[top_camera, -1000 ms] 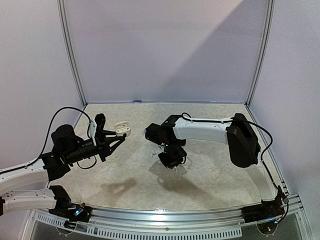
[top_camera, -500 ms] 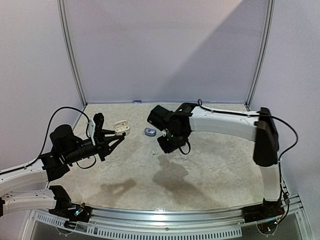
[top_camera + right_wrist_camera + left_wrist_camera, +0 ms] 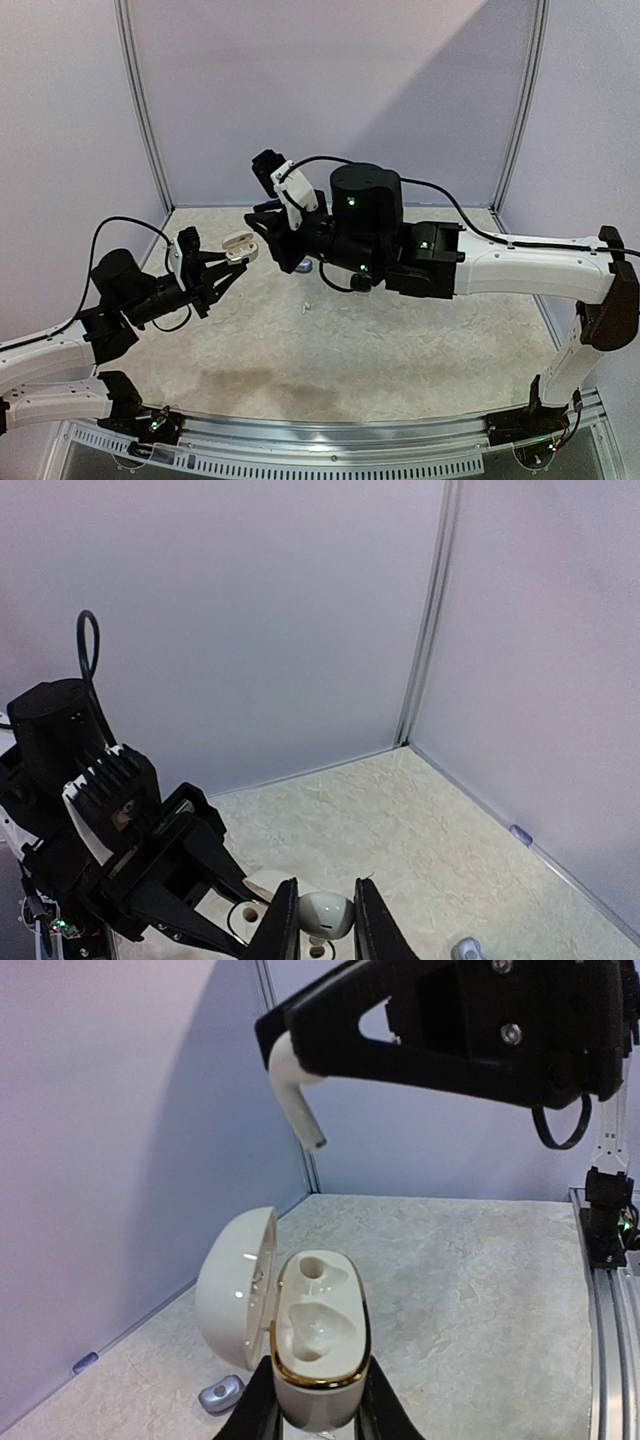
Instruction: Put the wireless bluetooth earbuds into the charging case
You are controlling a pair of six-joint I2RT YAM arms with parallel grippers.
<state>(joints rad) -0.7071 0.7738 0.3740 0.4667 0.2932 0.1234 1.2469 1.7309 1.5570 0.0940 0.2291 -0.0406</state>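
Left gripper (image 3: 318, 1412): clamps the white charging case (image 3: 320, 1338) by its base, lid (image 3: 235, 1275) flipped open. Right gripper (image 3: 322, 925): pinches one white earbud (image 3: 291, 1082), stem down, just above the open case, not touching

High rear overview, wrist views — close, sharing case (image 3: 318, 1345)

I see a mottled beige table (image 3: 430, 345), pale lilac walls (image 3: 330, 100) joined by metal posts (image 3: 140, 110), and a small purple tag (image 3: 272, 203) at the back wall's foot.
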